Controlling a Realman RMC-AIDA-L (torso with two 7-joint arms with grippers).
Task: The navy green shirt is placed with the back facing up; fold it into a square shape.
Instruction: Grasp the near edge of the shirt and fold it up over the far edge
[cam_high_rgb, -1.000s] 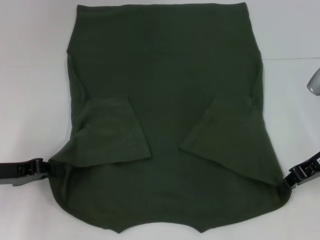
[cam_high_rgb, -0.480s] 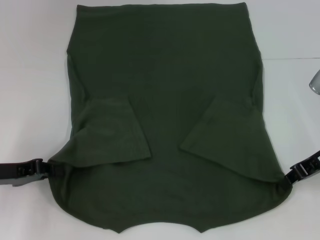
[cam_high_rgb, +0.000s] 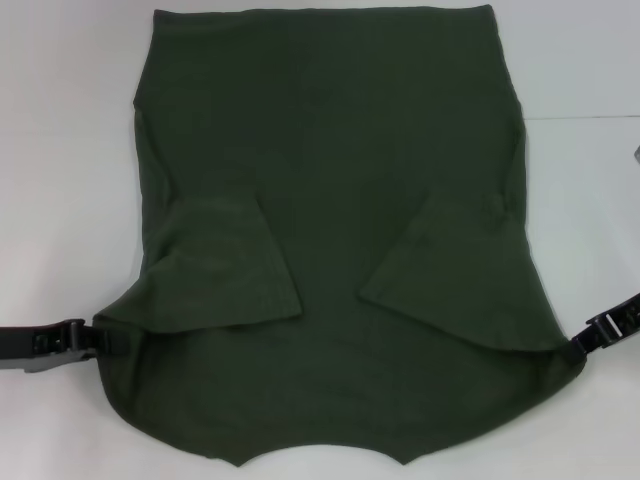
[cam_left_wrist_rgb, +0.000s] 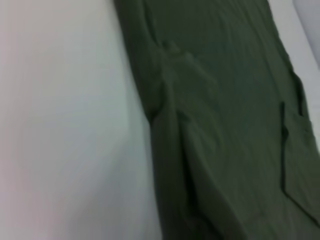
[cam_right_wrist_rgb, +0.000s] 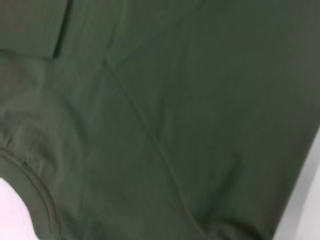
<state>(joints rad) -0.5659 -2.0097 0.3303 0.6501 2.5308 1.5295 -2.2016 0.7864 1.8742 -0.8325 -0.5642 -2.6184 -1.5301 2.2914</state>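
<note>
Looking down from my head, the navy green shirt (cam_high_rgb: 330, 240) lies flat on the white table (cam_high_rgb: 60, 150), sleeves folded inward, my left gripper (cam_high_rgb: 98, 340) and right gripper (cam_high_rgb: 585, 345) at its near corners, apparently to lift them. Both wrist views show only fabric and table, not my fingers.

The navy green shirt (cam_high_rgb: 340, 230) is being spread flat on the table (cam_high_rgb: 60, 150), both sleeves lying folded inward on it; the left gripper (cam_high_rgb: 95, 338) and right gripper (cam_high_rgb: 590, 338) are gripping its opposite edges.
</note>
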